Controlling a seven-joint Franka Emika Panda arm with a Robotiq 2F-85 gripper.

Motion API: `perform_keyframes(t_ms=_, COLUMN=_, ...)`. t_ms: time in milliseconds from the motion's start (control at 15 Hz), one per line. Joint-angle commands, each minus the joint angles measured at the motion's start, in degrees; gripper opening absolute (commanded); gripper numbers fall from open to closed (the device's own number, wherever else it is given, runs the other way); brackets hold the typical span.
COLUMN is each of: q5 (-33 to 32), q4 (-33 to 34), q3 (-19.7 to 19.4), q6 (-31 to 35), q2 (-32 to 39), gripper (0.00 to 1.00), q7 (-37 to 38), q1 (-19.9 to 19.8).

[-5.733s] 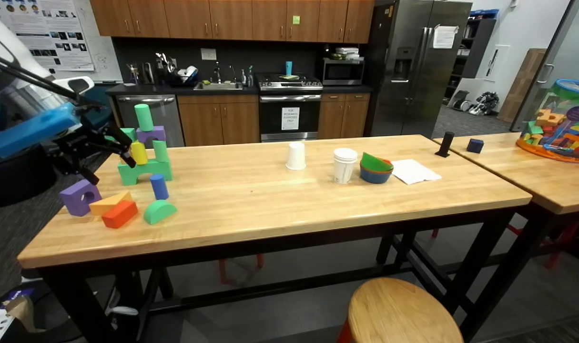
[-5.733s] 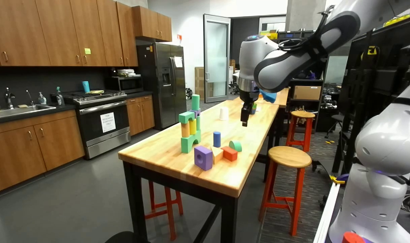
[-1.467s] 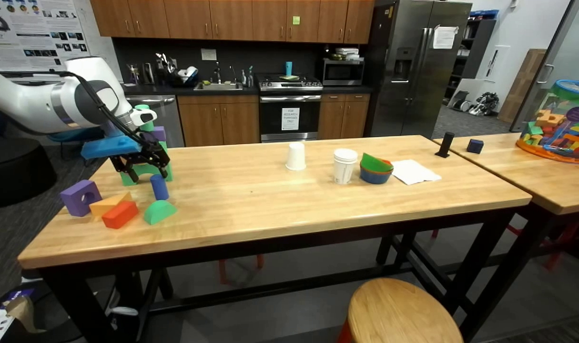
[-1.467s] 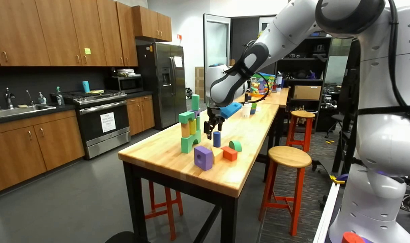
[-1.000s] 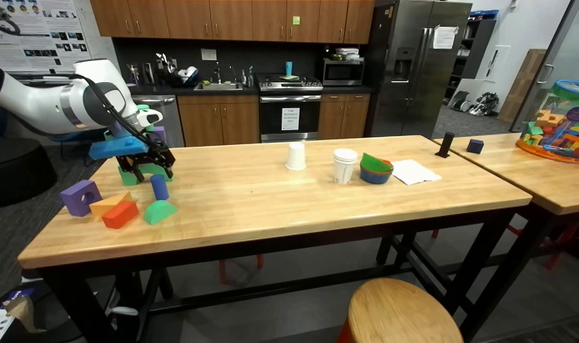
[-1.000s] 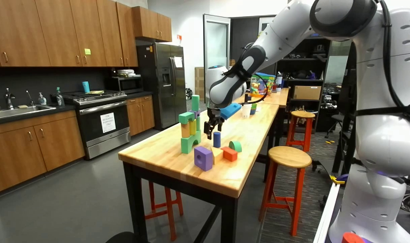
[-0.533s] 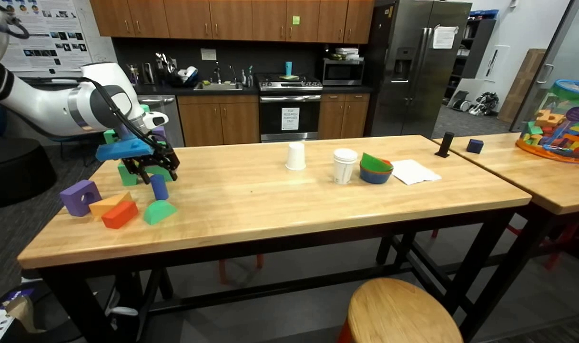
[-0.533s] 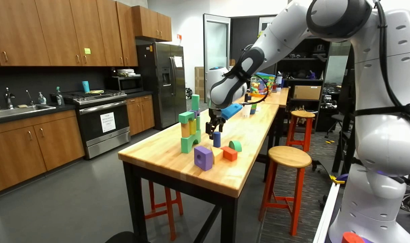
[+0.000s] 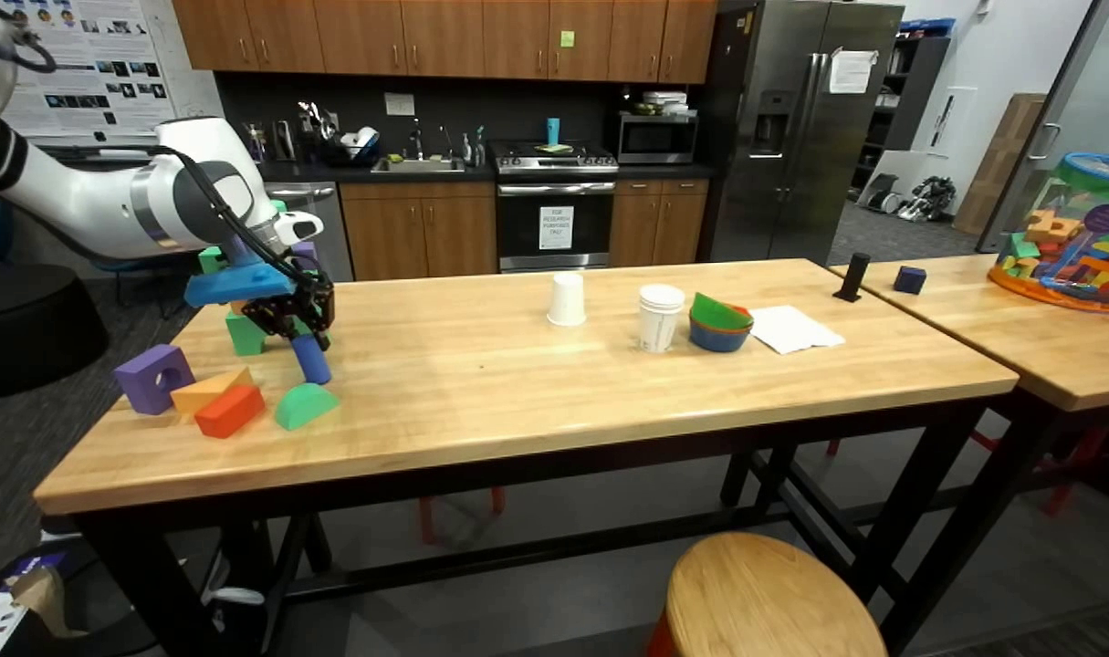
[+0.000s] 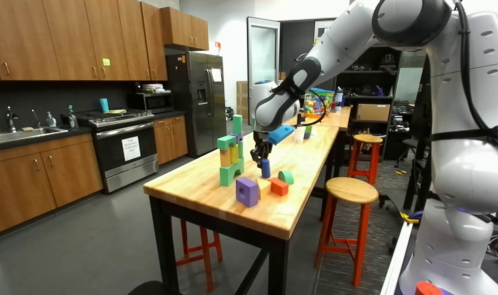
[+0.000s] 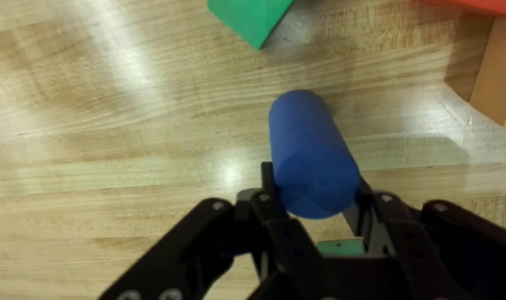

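1. Gripper (image 11: pixel 315 177), black, is clamped around the upper end of a blue cylinder (image 11: pixel 311 154), parted only by the blue cylinder's width.
2. In both exterior views, the blue cylinder leans slightly over the wooden table (image 9: pixel 517 383); whether its base touches the table cannot be told.
3. From the blue cylinder, in an exterior view, a tower of blocks (image 10: pixel 234 154) stands apart at 10 o'clock.
4. Nearer to it rest a green half-round block (image 10: pixel 286 177) at 4 o'clock, a red block (image 10: pixel 279 186) at 5, an orange wedge (image 10: pixel 263 188) at 6, just beside the red block, and a purple block (image 10: pixel 247 191) with a round hole at 7.
5. Well apart from the gripper, toward 3 o'clock in an exterior view, are an upside-down white cup (image 9: pixel 568 299), stacked white cups (image 9: pixel 661 319) and nested bowls (image 9: pixel 718 336).
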Motion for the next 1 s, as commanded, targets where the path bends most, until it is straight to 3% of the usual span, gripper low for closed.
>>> perform_keyframes(t_ms=0, q5=0.8, q4=0.3, q3=-0.5, q6=-0.6, q2=-0.1, gripper=0.14, q7=-0.9, q1=0.2)
perform_keyframes(t_ms=600, q5=1.0, q4=-0.9, q3=-0.3, q6=-1.1, q2=-2.4, gripper=0.14, q7=-2.6, q1=0.0)
perform_keyframes(t_ms=933, q5=1.4, q4=-2.3, q3=0.1, q6=-2.4, q2=-7.7, gripper=0.14, q7=-8.1, q1=-0.2)
